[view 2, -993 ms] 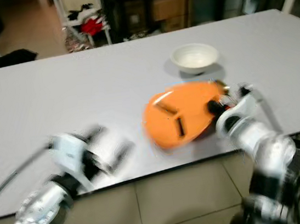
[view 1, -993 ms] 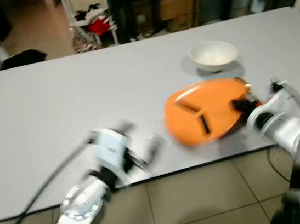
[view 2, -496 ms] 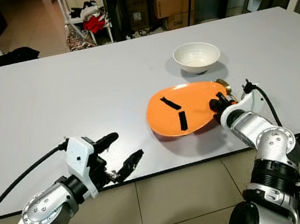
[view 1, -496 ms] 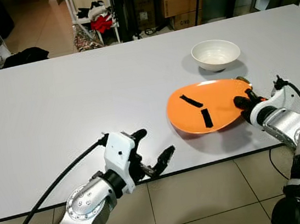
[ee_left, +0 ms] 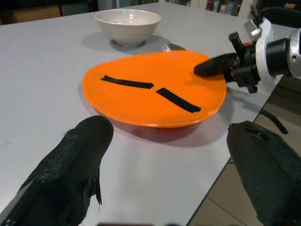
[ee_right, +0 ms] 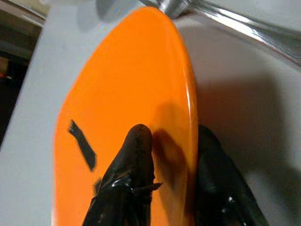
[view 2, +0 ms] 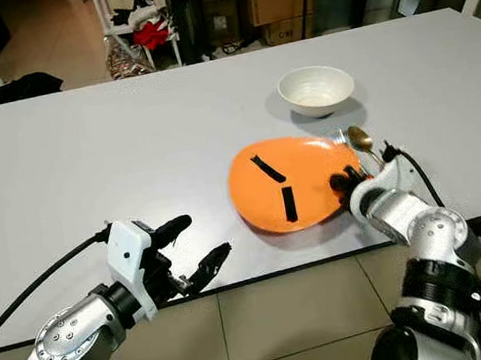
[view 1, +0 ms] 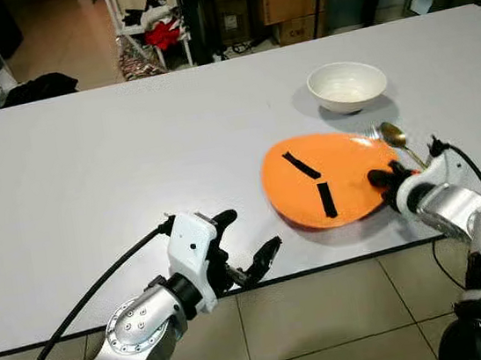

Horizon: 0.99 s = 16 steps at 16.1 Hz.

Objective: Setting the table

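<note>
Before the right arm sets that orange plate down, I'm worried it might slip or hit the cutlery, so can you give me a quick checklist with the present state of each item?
1. Right gripper pinches the rim of the oval orange plate with two black tape strips, one finger above and one below: ok.
2. Plate flat on the grey table: not ok, it is tilted, with a shadow beneath it.
3. Silver fork and gold spoon clear of the plate: not ok, they lie right at its far edge.
4. White ceramic bowl apart from the plate: ok.
5. Left gripper out of the way, open, hovering by the table's near edge: ok.
</note>
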Available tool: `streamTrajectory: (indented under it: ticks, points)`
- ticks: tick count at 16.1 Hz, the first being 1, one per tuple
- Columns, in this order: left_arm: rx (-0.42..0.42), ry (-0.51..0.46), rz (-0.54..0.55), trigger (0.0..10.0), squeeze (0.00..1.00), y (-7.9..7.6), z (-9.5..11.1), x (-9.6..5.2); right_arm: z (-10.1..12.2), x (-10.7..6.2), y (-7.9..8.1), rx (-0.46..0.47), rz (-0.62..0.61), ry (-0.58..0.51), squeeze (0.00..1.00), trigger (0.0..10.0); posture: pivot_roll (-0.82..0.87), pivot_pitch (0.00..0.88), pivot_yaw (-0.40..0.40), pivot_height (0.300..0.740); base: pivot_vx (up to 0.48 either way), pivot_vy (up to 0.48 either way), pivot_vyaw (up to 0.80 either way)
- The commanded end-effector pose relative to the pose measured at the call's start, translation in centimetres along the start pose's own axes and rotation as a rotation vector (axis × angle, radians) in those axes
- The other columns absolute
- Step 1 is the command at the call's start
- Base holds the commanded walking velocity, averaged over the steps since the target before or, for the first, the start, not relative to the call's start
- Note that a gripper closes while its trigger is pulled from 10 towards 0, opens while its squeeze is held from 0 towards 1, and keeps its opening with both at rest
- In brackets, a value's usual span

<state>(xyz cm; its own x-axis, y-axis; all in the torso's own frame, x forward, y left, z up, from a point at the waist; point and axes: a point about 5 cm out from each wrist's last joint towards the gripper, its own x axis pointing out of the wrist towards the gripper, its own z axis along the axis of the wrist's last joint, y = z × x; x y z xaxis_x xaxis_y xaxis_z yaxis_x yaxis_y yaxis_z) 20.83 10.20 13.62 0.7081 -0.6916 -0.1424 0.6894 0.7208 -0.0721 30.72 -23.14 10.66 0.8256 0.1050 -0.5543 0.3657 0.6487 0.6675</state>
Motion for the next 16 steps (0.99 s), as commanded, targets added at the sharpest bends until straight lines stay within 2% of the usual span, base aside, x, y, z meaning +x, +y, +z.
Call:
streamTrajectory:
  ticks: [1, 4, 6, 12, 14, 15, 16]
  points:
    - [0.024, -0.005, -0.008, 10.0, 0.0, 0.0, 0.5, 0.0, 0.1, -0.1, 0.2, -0.014, -0.003, 0.011, 1.0, 10.0, -0.12, 0.0, 0.066, 0.74, 0.0, 0.0, 0.0]
    - [0.023, -0.003, -0.015, 10.0, 0.0, -0.1, 0.5, 0.0, -0.1, -0.9, -0.6, -0.04, -0.014, 0.055, 1.0, 10.0, -0.12, 0.0, 0.066, 0.74, 0.0, 0.0, 0.0]
    - [0.021, -0.001, -0.015, 10.0, 0.0, -0.1, 0.4, 0.1, 0.6, -1.9, -1.3, -0.039, -0.028, 0.044, 1.0, 10.0, -0.13, 0.0, 0.069, 0.74, 0.0, 0.0, 0.0]
    - [0.014, -0.005, 0.002, 10.0, 0.0, -0.1, 0.1, 0.0, 1.2, -6.3, -2.6, -0.057, 0.009, 0.026, 1.0, 10.0, -0.15, 0.0, 0.072, 0.74, 0.0, 0.0, 0.0]
    - [0.041, -0.037, 0.132, 10.0, 0.0, 1.1, 0.4, 0.1, 1.8, -8.4, -1.4, -0.158, 0.077, -0.034, 1.0, 10.0, -0.18, 0.0, 0.083, 0.74, 0.0, 0.0, 0.0]
    - [0.034, -0.068, 0.319, 10.0, 0.0, 2.8, 0.7, 0.0, 2.4, -10.3, 0.9, -0.344, 0.162, -0.146, 1.0, 10.0, -0.19, 0.0, 0.09, 0.74, 0.0, 0.0, 0.0]
    - [0.049, -0.068, 0.372, 10.0, 0.0, 3.3, 0.9, -0.1, 2.6, -11.0, 2.4, -0.445, 0.202, -0.217, 1.0, 10.0, -0.19, 0.0, 0.101, 0.74, 0.0, 0.0, 0.0]
